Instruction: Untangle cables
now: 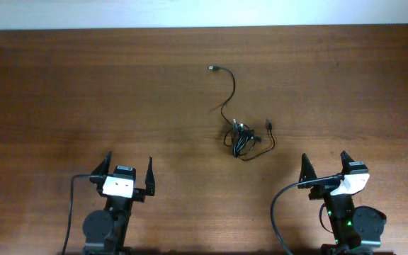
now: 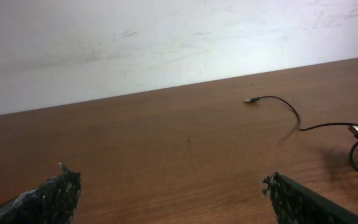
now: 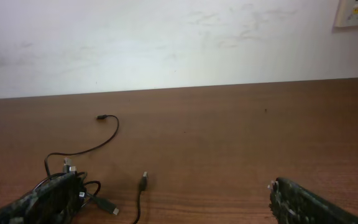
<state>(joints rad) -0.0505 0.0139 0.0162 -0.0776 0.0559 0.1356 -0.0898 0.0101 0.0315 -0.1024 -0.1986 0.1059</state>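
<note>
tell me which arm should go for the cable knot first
Right, probably. Overhead, the cables lie nearer the right gripper than the left gripper. Both are open; the right wrist view shows most of the knot, the left only its edge.

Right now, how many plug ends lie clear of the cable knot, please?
2: far plug beyond the thin black cable knot, near plug at its right; more may hide inside.

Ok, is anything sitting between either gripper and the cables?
Nothing visible does. Only table surface lies between the cables and the left gripper or the right gripper, both open.
</note>
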